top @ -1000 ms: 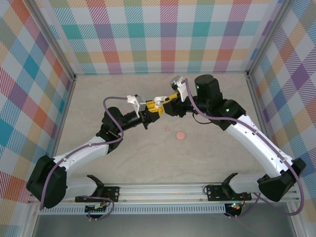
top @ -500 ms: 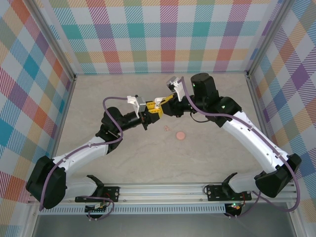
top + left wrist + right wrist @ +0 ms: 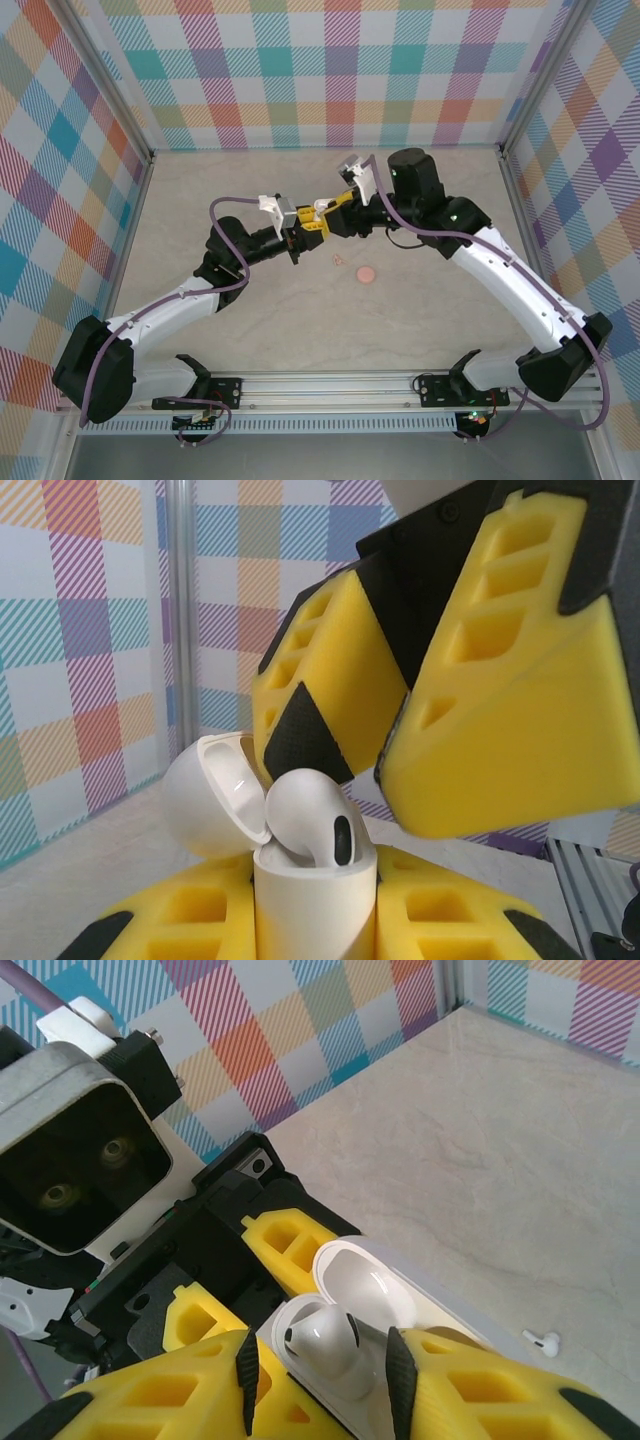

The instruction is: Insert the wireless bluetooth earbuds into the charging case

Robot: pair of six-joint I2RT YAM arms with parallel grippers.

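My left gripper (image 3: 315, 910) is shut on the charging case (image 3: 315, 900) and holds it upright, its hinged lid (image 3: 215, 800) swung open. One of the wireless bluetooth earbuds (image 3: 310, 815) sits in the case with its glossy white head sticking out above the rim. My right gripper (image 3: 320, 1375) is open just over the case. Its yellow fingers (image 3: 500, 680) stand on either side of the earbud (image 3: 322, 1338), with a gap on each side. In the top view the two grippers, left (image 3: 297, 238) and right (image 3: 318, 215), meet above the middle of the table.
A tiny white stemmed piece (image 3: 541, 1340) lies on the beige table (image 3: 520, 1160) below the grippers. A flat salmon-pink disc (image 3: 366, 272) and a tiny pinkish bit (image 3: 338, 260) lie to the right. Checked walls (image 3: 330, 70) enclose the table.
The right arm has shifted a little to the left, bringing its gripper closer over the left gripper. The left arm has stayed still with the case.
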